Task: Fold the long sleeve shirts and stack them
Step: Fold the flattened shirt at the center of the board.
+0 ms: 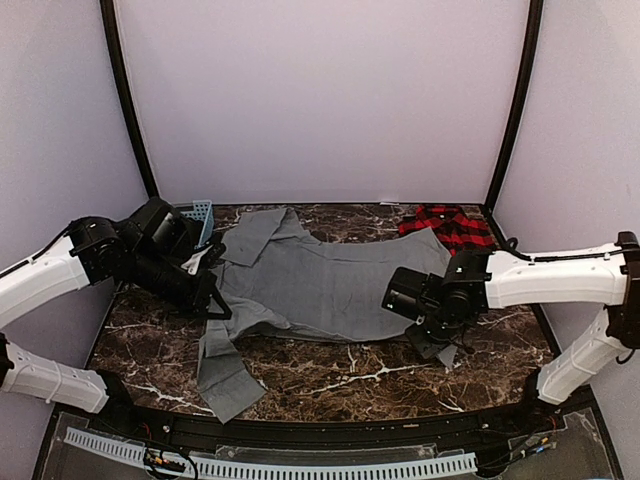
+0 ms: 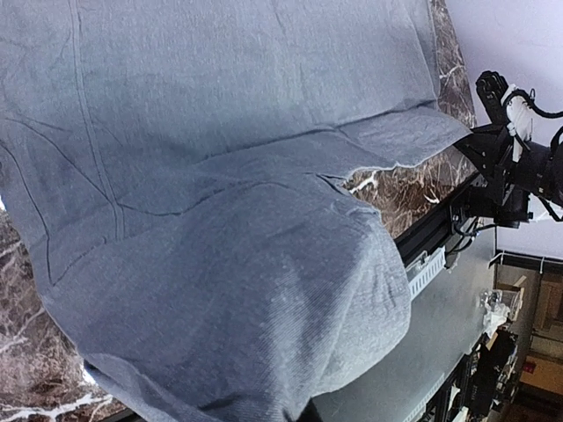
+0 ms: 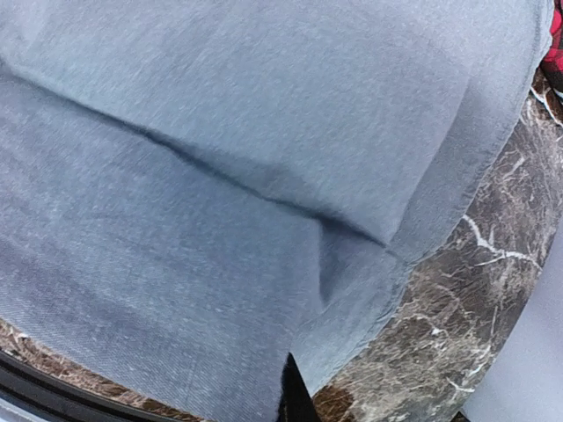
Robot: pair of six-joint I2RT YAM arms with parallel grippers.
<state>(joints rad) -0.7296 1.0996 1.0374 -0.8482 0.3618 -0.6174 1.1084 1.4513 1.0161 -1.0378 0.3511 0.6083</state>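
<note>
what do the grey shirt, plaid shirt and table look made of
Grey shirt: soft woven cloth, likely cotton, matte; the wrist views show a fine weave and limp folds. Plaid shirt: red-and-black cloth, perhaps flannel; too small to tell the weave. Table: dark brown marble or a marble-look top, smooth, with white veins.

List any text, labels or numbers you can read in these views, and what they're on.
No text can be read in any view.
Grey shirt: plain, no print visible.
Plaid shirt: no lettering legible from the top camera.
Background clutter in the left wrist view: too small and blurred.
</note>
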